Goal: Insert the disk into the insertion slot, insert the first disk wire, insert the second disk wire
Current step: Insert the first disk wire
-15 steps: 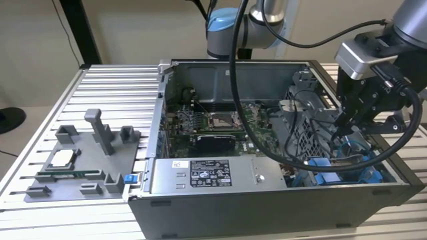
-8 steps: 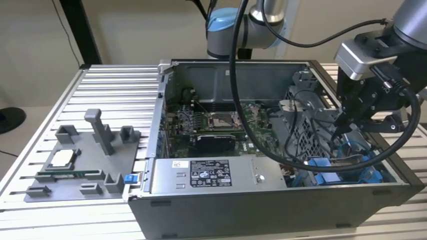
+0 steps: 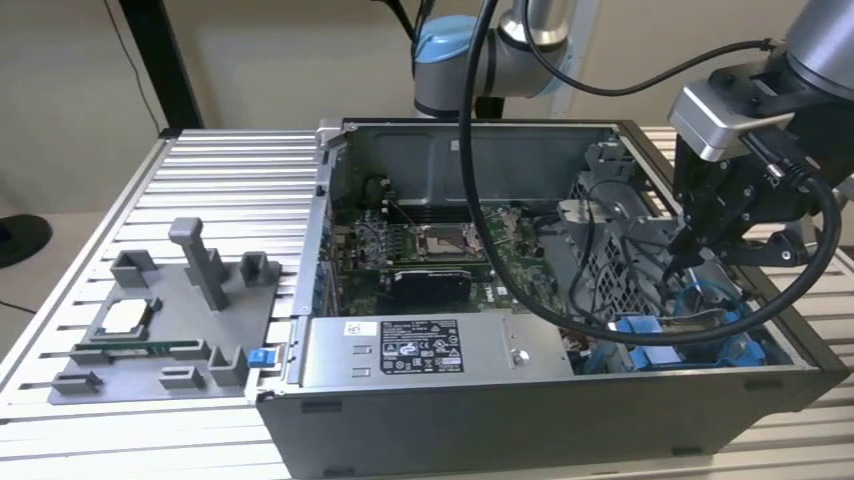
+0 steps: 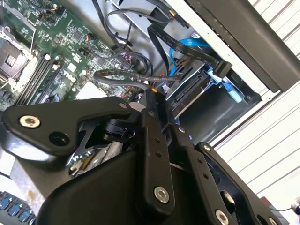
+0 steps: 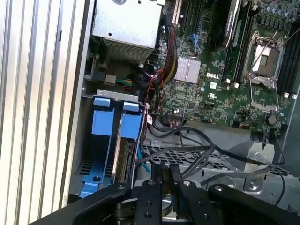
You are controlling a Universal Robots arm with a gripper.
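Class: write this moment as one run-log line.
gripper: over grey perforated insertion slot with blue rails | blue-framed silver-grey disk: in slot | black wires: draped over slot

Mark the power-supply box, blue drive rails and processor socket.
Grey metal power-supply box point(image 3: 420, 350): exterior view, label.
Blue plastic drive rails point(image 5: 102, 124): first wrist view, flat face.
Square metal processor socket point(image 5: 265, 52): first wrist view, centre.
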